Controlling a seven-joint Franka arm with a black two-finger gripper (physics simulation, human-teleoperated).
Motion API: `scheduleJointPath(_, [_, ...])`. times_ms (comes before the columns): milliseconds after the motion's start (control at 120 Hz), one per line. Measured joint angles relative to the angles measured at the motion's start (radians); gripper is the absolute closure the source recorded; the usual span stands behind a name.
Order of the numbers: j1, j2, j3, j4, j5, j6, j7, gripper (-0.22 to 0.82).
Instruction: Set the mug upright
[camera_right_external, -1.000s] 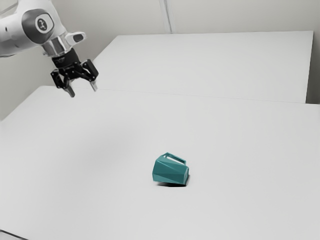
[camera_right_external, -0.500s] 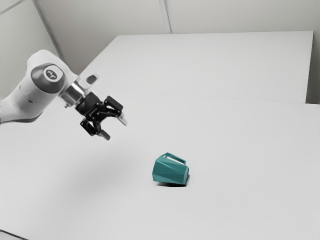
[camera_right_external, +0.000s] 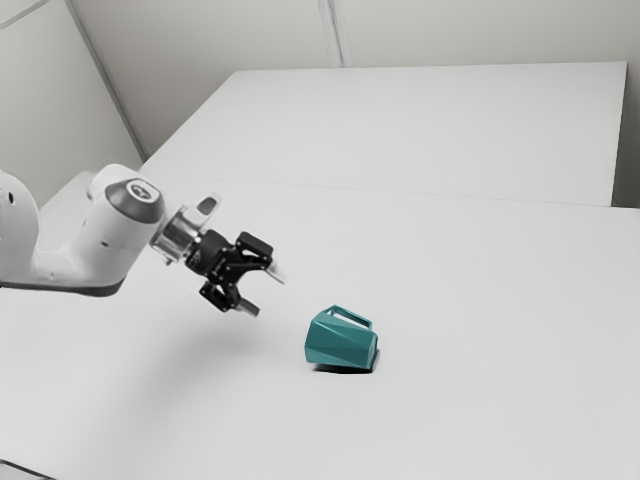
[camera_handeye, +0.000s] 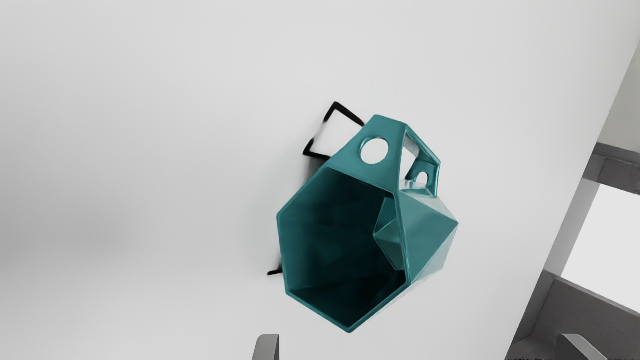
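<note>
Probably light, stiff and slick, the mug (camera_right_external: 342, 342) lies tipped well inside the table's far edge (camera_right_external: 450, 198) — best pinched by its rim (camera_handeye: 318, 312). The gripper (camera_right_external: 264, 291) hangs spread, empty.

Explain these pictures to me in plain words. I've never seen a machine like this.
This is a simulated robot arm ending in a black two-finger gripper. The exterior view is taken from beside the arm; the wrist view comes from a camera on its hand, so its fingertips show at the bottom edge. On the white table lies a teal mug, tipped on its side with its mouth toward the gripper. Nothing is held: the fingers stand open, short of the mug.
</note>
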Motion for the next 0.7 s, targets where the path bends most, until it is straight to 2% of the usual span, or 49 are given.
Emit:
scheduleJointPath(200, [0.003,0.063,-0.018,-0.003,-0.100,0.010,0.125,0.00])
scheduleJointPath(700, [-0.032,0.116,-0.072,-0.037,-0.249,0.036,0.403,0.00])
